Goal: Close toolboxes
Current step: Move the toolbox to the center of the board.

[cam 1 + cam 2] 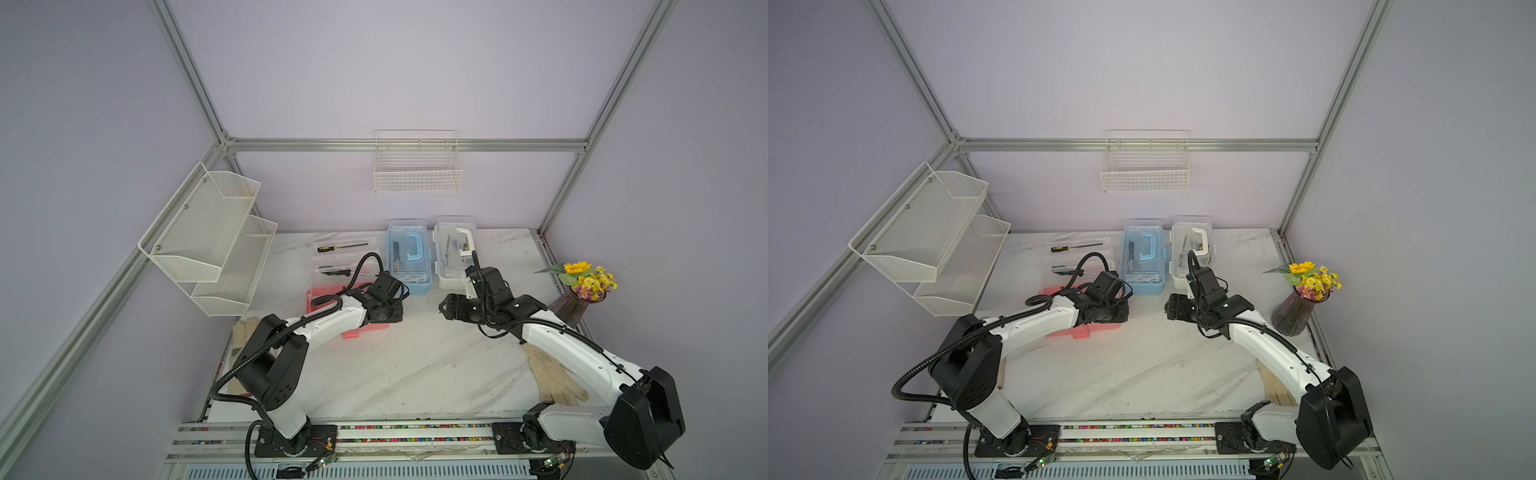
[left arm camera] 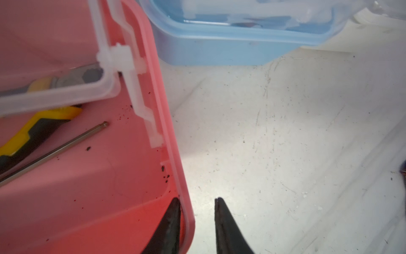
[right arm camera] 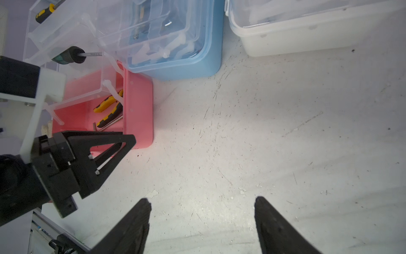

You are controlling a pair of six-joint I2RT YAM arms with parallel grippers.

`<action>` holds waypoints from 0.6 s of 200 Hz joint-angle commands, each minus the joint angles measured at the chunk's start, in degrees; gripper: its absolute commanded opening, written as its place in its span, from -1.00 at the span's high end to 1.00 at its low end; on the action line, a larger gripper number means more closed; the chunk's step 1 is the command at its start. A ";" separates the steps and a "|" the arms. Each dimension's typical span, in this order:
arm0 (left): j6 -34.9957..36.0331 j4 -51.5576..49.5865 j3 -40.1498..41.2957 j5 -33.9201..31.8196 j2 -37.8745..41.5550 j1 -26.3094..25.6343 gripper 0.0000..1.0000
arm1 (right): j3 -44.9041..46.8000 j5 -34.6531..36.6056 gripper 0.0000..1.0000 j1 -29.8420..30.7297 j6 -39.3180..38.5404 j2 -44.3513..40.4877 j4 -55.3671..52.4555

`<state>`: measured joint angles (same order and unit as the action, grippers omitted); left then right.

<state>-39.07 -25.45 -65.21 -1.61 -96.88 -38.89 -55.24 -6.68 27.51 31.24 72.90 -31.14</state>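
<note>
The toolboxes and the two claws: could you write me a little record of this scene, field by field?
Pink toolbox: open, pliers inside
Blue toolbox: looks closed
White toolbox: looks closed
Left gripper: jaws astride the pink toolbox's side wall, not clamped
Right gripper: open, empty, above the table
Left to do: close the pink toolbox

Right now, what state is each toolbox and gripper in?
pink toolbox: open, clear lid swung back.
blue toolbox: lid down.
white toolbox: lid down.
left gripper: partly open, straddling the pink toolbox's wall, not clamped.
right gripper: open, empty, above the table.
</note>
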 commanded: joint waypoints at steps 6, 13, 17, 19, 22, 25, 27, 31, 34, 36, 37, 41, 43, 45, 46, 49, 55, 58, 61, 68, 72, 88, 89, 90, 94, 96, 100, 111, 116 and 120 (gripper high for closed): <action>-3.29 4.71 -4.84 4.73 -0.88 -2.92 0.39 | -0.42 2.08 -0.54 -0.33 0.84 -2.44 -1.70; -3.21 4.87 -5.26 4.39 -0.41 -3.46 0.28 | -0.65 2.35 -0.54 -0.35 0.75 -2.37 -2.11; -3.09 5.04 -5.40 4.19 0.05 -3.75 0.18 | -0.72 2.45 -0.54 -0.33 0.68 -2.30 -2.22; -2.98 5.04 -5.38 3.99 0.36 -3.85 0.11 | -0.74 2.52 -0.54 -0.34 0.67 -2.32 -2.30; -2.84 5.01 -5.44 3.76 0.75 -3.92 -0.01 | -0.75 2.54 -0.54 -0.35 0.65 -2.19 -2.46; -2.64 4.99 -5.42 3.45 1.25 -3.99 -0.13 | -0.84 2.55 -0.54 -0.35 0.59 -2.19 -2.51; -2.54 5.00 -5.38 3.25 1.61 -4.04 -0.20 | -0.83 2.46 -0.54 -0.35 0.58 -2.05 -2.59; -2.42 4.89 -5.18 2.81 2.40 -3.97 -0.32 | -0.99 2.46 -0.54 -0.33 0.51 -1.97 -2.69; -2.22 4.78 -4.94 2.31 3.11 -3.99 -0.40 | -1.08 2.46 -0.54 -0.35 0.34 -1.84 -2.77; -2.12 4.73 -4.82 1.85 3.63 -3.97 -0.45 | -1.09 2.52 -0.54 -0.35 0.32 -1.83 -2.78; -2.09 4.63 -4.74 1.68 3.76 -3.98 -0.47 | -1.09 2.62 -0.54 -0.30 0.31 -1.82 -2.78; -1.64 4.29 -4.41 0.84 4.92 -3.95 -0.56 | -1.09 2.88 -0.54 -0.35 0.24 -1.74 -2.83; -1.45 3.97 -4.31 0.36 5.42 -3.92 -0.61 | -1.07 2.89 -0.54 -0.37 0.16 -1.76 -2.87; -1.27 3.80 -4.16 -0.22 5.92 -3.91 -0.65 | -1.07 2.85 -0.54 -0.35 0.07 -1.68 -2.83; -1.14 3.64 -4.10 -0.54 6.23 -3.91 -0.67 | -1.08 2.79 -0.54 -0.31 0.02 -1.70 -2.81; -0.77 3.02 -3.94 -1.44 6.96 -3.79 -0.72 | -1.03 2.59 -0.54 -0.30 -0.08 -1.71 -2.79; -0.02 1.70 -3.55 -3.49 8.35 -3.46 -0.81 | -0.76 2.37 -0.54 -0.35 -0.11 -1.69 -2.51; 0.47 0.99 -3.40 -4.69 9.24 -3.34 -0.85 | -0.75 2.37 -0.54 -0.35 -0.08 -1.64 -2.42; 1.03 0.28 -3.27 -5.87 10.01 -3.13 -0.88 | -0.62 2.24 -0.54 -0.35 -0.05 -1.69 -2.34; 2.08 -2.57 -3.16 -8.58 11.67 -2.32 -0.91 | -0.48 1.98 -0.54 -0.35 -0.04 -1.77 -2.13; 2.39 -4.26 -3.17 -9.82 12.63 -1.68 -0.92 | -0.40 1.86 -0.54 -0.35 -0.09 -1.78 -2.01; 3.81 -9.93 -2.16 -13.75 17.67 2.41 -0.94 | -0.31 1.17 -0.54 -0.35 0.04 -1.86 -1.82; 3.82 -10.21 -2.09 -13.98 18.08 2.77 -0.94 | -0.35 1.16 -0.54 -0.35 0.04 -1.83 -1.82; 3.87 -10.48 -1.93 -14.23 18.37 3.08 -0.94 | -0.33 1.15 -0.54 -0.35 0.04 -1.81 -1.82; 3.78 -11.41 -1.23 -15.12 19.65 4.50 -0.95 | -0.29 1.09 -0.54 -0.35 0.09 -1.95 -1.82; 3.77 -11.78 -0.80 -15.50 20.27 5.27 -0.95 | -0.30 1.04 -0.54 -0.35 0.12 -1.95 -1.82; 3.60 -12.77 0.13 -16.34 21.50 6.79 -0.94 | -0.23 0.97 -0.54 -0.35 0.13 -1.94 -1.76; 2.59 -14.97 3.12 -18.82 24.73 11.14 -0.91 | -0.11 0.74 -0.54 -0.34 0.22 -1.89 -1.66; 1.85 -15.75 4.67 -19.92 26.10 12.88 -0.89 | -0.04 0.70 -0.54 -0.35 0.29 -1.86 -1.58; 1.33 -16.14 5.99 -20.67 27.35 13.94 -0.88 | 0.05 0.48 -0.54 -0.33 0.33 -1.77 -1.43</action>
<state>-36.95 -32.93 -65.34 -12.75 -75.88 -32.14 -55.27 -5.63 27.38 31.27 71.26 -32.67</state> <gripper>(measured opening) 0.956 0.770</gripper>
